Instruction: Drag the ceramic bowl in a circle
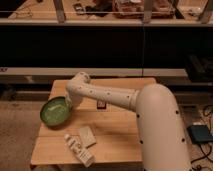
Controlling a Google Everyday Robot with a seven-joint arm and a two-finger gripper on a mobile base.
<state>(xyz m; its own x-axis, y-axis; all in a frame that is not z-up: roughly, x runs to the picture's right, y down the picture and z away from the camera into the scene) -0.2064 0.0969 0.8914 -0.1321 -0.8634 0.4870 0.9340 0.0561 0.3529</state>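
Note:
The green ceramic bowl sits at the left edge of the wooden table, its left side overhanging the edge. My white arm reaches across the table from the right. My gripper is at the bowl's right rim, at the end of the arm, and it touches or holds the rim.
A white bottle lies near the table's front edge. A small pale flat block lies just behind it. A small dark red object sits under my arm at mid-table. A dark shelf and railing stand behind the table.

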